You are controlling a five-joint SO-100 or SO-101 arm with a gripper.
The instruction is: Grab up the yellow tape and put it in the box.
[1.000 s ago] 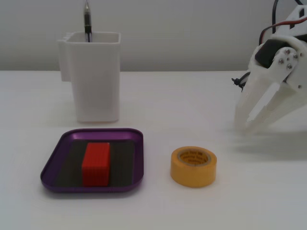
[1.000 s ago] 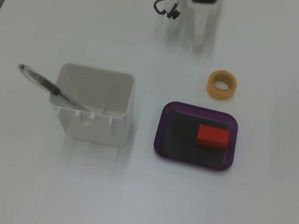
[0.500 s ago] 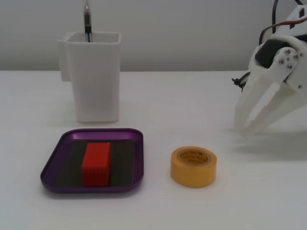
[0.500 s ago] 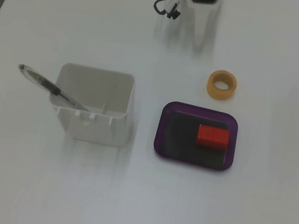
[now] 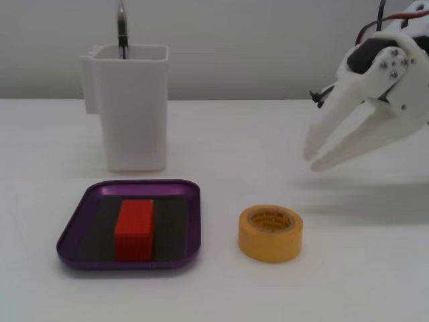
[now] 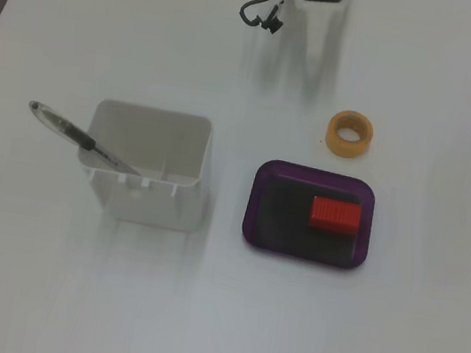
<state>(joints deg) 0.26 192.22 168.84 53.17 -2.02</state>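
The yellow tape (image 5: 271, 233) lies flat on the white worktop (image 5: 221, 134), hole up, just beside the purple box (image 5: 191, 221) at its 3 o'clock in the front fixed view. A red block (image 5: 135, 229) sits inside the box. The tool (image 5: 310, 157) hangs above the worktop at the tape's 1 o'clock, fingers slightly parted, holding nothing. The roll looks light and stiff, its outer face smooth and perhaps a little slick. Best hold, likely: one finger down the core, one outside, pinching the wall
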